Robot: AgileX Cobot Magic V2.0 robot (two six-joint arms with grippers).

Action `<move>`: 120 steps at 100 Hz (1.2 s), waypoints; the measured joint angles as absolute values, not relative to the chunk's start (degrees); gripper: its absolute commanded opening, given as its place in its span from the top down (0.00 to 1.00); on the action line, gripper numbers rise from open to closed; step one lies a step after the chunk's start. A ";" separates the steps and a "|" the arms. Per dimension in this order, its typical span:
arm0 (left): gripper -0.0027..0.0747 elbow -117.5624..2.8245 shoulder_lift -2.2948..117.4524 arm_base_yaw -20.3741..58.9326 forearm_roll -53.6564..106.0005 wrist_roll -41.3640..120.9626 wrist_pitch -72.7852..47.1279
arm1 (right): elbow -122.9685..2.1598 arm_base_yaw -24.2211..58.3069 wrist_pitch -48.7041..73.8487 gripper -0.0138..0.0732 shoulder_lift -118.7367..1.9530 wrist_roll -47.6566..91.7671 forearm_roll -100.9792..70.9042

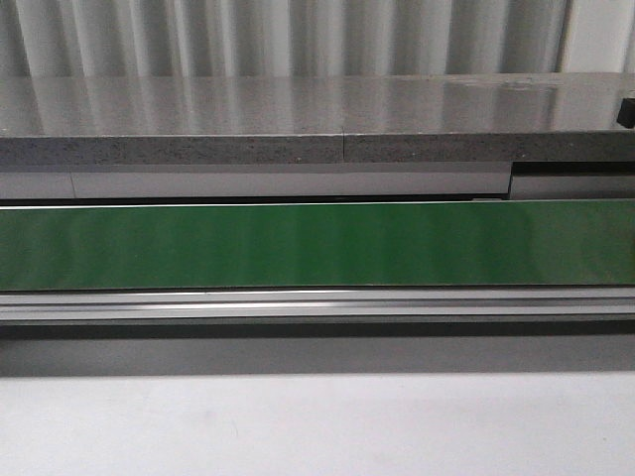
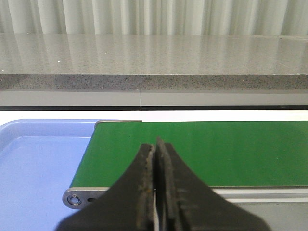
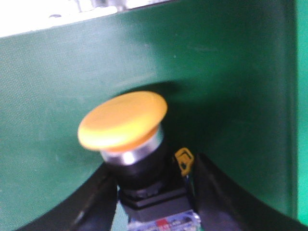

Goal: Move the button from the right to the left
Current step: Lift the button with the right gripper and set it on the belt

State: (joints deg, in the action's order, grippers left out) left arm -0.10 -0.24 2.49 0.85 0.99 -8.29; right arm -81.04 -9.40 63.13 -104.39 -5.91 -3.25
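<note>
Button (image 3: pixel 126 144) body cropped by frame edge in right wrist view, lower part unseen. Right gripper (image 3: pixel 154 202) fingers mostly cut off too. Blue tray (image 2: pixel 38 163) only partly shown, left wrist view.

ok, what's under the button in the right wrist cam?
Green belt lies behind and below the button, which sits between the right gripper fingers. Whether its base touches the belt is hidden.

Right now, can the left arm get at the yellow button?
Probably not yet. The left gripper is shut in front of the green belt near the blue tray, with no button there. The button sits between the right gripper's fingers.
</note>
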 measured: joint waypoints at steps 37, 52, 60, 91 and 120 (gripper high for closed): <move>0.99 -0.10 -0.24 2.49 0.85 0.99 -8.29 | -81.04 -8.88 62.91 0.52 -100.41 3.43 -3.60; 0.99 -0.10 -0.24 2.49 0.85 0.99 -8.29 | -81.04 -7.51 63.10 0.93 -95.61 6.91 -4.11; 0.99 -0.10 -0.24 2.49 0.85 0.99 -8.29 | -80.94 -6.61 63.15 0.91 -92.85 7.30 -5.10; 0.99 -0.10 -0.24 2.49 0.85 0.99 -8.29 | -72.57 -1.57 60.25 0.92 -77.56 7.68 -6.11; 0.99 -0.10 -0.24 2.49 0.85 0.99 -8.29 | -57.65 2.22 52.98 0.92 -60.54 7.68 -6.29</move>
State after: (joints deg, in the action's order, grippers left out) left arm -0.10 -0.24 2.49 0.85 0.99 -8.29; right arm -57.65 2.22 52.98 -60.54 7.68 -6.29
